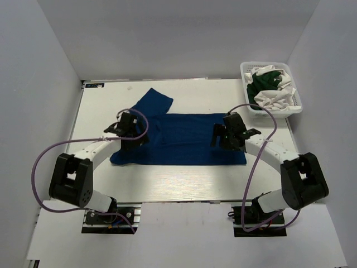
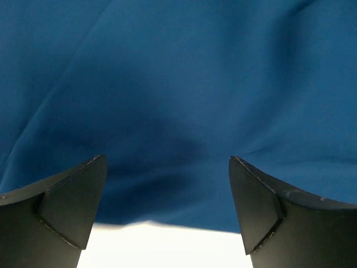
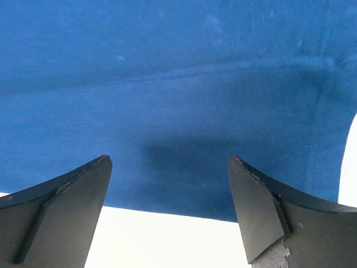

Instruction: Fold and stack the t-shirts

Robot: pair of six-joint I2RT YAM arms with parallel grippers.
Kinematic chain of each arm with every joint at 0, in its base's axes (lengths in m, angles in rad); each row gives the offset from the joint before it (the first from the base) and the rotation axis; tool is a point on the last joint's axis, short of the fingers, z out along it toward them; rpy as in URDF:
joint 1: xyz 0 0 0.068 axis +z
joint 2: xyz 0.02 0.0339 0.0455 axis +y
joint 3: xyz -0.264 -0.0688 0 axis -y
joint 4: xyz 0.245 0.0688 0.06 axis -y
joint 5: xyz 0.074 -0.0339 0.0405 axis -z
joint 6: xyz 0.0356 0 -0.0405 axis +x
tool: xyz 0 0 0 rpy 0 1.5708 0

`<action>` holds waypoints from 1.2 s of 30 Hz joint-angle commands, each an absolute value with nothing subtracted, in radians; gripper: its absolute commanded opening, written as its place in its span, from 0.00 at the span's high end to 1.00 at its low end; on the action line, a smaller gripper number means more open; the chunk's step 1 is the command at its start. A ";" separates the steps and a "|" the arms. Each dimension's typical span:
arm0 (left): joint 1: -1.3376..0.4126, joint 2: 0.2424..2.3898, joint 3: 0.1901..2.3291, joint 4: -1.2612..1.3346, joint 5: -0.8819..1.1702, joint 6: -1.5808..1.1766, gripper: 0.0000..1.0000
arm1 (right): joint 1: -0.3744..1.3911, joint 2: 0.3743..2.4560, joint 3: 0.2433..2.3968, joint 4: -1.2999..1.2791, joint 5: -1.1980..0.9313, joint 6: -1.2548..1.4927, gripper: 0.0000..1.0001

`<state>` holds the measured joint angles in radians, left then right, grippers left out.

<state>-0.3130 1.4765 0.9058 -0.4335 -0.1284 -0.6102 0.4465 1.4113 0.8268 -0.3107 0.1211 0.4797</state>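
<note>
A royal blue t-shirt (image 1: 178,139) lies spread flat across the middle of the table, one sleeve pointing to the back. My left gripper (image 1: 129,134) hovers over its left part, open, with only blue cloth (image 2: 167,111) and the shirt's near edge between its fingers. Over the shirt's right part my right gripper (image 1: 227,135) is open too, nothing in it; its view shows the cloth (image 3: 178,100) and a hem at the right. A dark green tee (image 1: 264,79) and white tees (image 1: 274,99) are bunched in the basket.
A white plastic mesh basket (image 1: 247,68) stands at the table's back right corner. White walls enclose the table on three sides. Purple cables loop from both arms. Bare white tabletop (image 1: 184,178) runs between the shirt and the arm bases.
</note>
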 commanded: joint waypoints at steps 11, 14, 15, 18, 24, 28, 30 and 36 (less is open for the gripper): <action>-0.302 1.413 0.690 -0.627 -0.436 -0.864 0.00 | 0.450 1.531 0.726 -0.216 0.130 0.506 0.10; -0.292 1.509 0.767 -0.756 -0.401 -0.899 0.00 | 0.451 1.520 0.713 -0.213 0.135 0.512 0.10; -0.291 1.547 0.778 -0.806 -0.385 -0.922 0.00 | 0.449 1.519 0.713 -0.222 0.140 0.512 0.10; -0.291 1.559 0.737 -0.847 -0.330 -0.965 0.00 | 0.449 1.493 0.722 -0.227 0.138 0.506 0.10; -0.291 1.429 0.745 -0.952 -0.351 -0.999 0.00 | 0.451 1.444 0.785 -0.261 0.132 0.454 0.10; -0.291 1.355 0.954 -0.983 -0.454 -0.968 0.00 | 0.446 1.398 0.854 -0.282 0.156 0.442 0.10; -0.291 1.355 1.036 -0.902 -0.463 -0.928 0.00 | 0.443 1.382 0.899 -0.302 0.196 0.443 0.10; -0.291 1.513 1.329 -0.677 -0.422 -0.741 0.00 | 0.413 1.442 1.017 -0.339 0.332 0.492 0.10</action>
